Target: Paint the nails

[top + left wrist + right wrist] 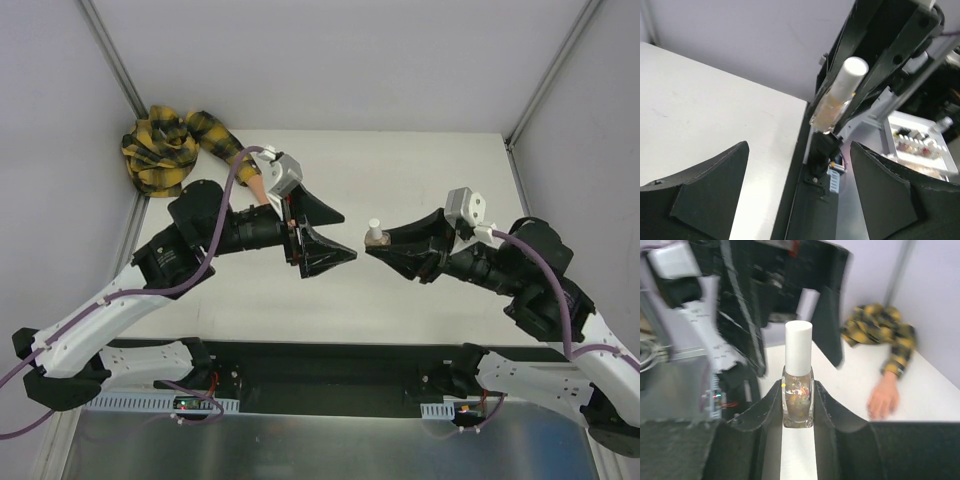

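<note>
My right gripper (372, 245) is shut on a small glass nail-polish bottle (375, 238) with a white cap, held upright above the table. In the right wrist view (798, 386) the bottle (798, 400) sits between the jaws. My left gripper (349, 236) is open and empty, facing the bottle a short gap to its left. The bottle (839, 97) shows beyond its open jaws (799, 145). The peach mannequin hand (883, 397) with its yellow-and-black plaid sleeve (170, 145) lies at the back left, partly hidden by my left arm in the top view. Its nails are too blurred to make out.
The white table (420, 170) is walled at the back and both sides. The bunched sleeve fills the back left corner. A black rail (320, 360) with the arm bases runs along the near edge. A tray of small bottles (917, 142) sits off the table.
</note>
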Controlling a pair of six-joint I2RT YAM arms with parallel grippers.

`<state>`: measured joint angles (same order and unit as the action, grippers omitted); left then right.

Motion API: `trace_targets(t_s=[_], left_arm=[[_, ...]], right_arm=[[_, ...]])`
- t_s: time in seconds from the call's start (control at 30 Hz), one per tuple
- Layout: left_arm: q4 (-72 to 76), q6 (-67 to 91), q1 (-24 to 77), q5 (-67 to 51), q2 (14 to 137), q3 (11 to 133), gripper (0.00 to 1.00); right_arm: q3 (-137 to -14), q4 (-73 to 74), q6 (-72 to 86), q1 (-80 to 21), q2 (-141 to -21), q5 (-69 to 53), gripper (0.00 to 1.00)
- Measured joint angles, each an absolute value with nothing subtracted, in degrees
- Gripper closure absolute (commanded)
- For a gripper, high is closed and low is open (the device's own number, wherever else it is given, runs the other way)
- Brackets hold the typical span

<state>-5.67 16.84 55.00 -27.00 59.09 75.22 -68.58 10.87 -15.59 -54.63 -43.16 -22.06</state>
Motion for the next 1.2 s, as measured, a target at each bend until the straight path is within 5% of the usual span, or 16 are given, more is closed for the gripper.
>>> trace_targets(t_s=[0.4, 0.87, 1.1, 1.2], left_arm=[[-7.3, 17.0, 55.2, -5.3, 70.1, 88.0, 0.26], [-6.2, 17.1, 56.6, 0.5, 74.4, 88.5, 0.29], [-5.0, 18.0, 56.7, -1.4, 76.4, 89.1, 0.46], [-4.9, 18.9, 56.7, -3.2, 77.5, 89.6, 0.61]], right_arm=[[-68.6, 12.4, -18.1, -56.7, -47.8, 10.3, 1.0], [-67.7, 11.8, -18.2, -56.8, -48.6, 16.1, 1.0], [-67.7, 11.8, -18.0, -56.9, -48.8, 16.1, 1.0], [-67.7, 11.8, -18.0, -56.9, -48.7, 16.0, 1.0]])
